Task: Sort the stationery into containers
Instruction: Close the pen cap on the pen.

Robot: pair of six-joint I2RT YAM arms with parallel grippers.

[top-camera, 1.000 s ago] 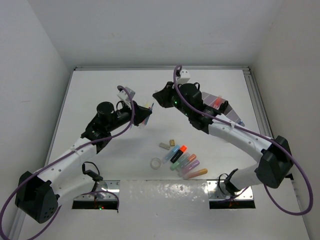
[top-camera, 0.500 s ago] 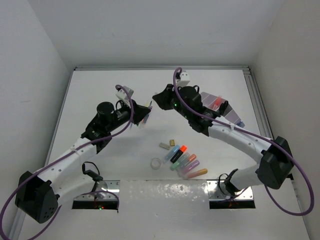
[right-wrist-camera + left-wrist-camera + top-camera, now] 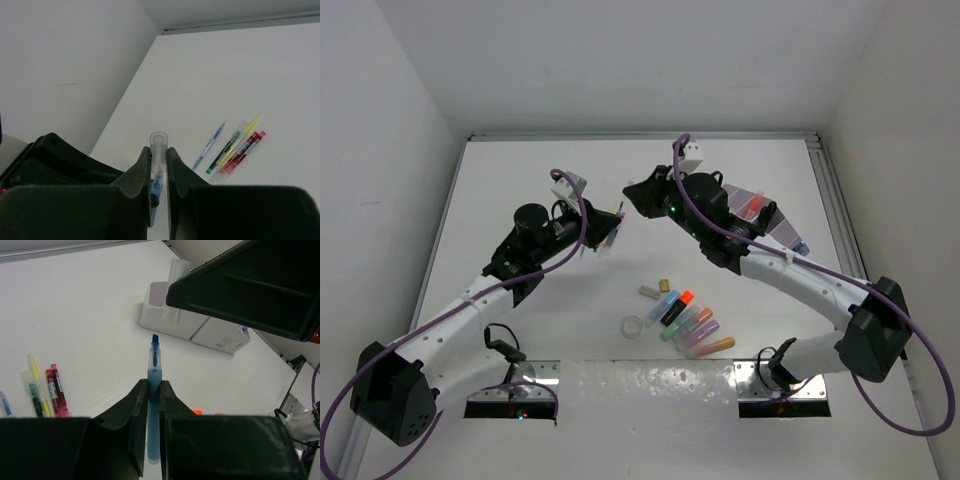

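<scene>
My left gripper [image 3: 609, 229] [image 3: 154, 385] is shut on a blue highlighter [image 3: 154, 371] whose chisel tip is bare and points away from me. My right gripper [image 3: 633, 196] [image 3: 159, 151] is shut on a clear cap [image 3: 159, 144], held just above and beyond that tip; the cap also shows in the left wrist view [image 3: 176, 277]. Both grippers meet in mid-air over the table's middle. The lilac-white organizer [image 3: 767, 227] [image 3: 171, 322] stands at the right, partly hidden by the right arm. Several highlighters [image 3: 686, 320], a tape ring [image 3: 633, 326] and two beige erasers [image 3: 649, 291] lie near the front.
Several thin pens [image 3: 235, 145] [image 3: 45, 390] lie on the table under the left arm's side. A white box [image 3: 220, 337] sits beside the organizer. Walls close in the table on the left, back and right.
The left gripper has held still with the highlighter, and the right gripper has shifted a little; both stay close together.
</scene>
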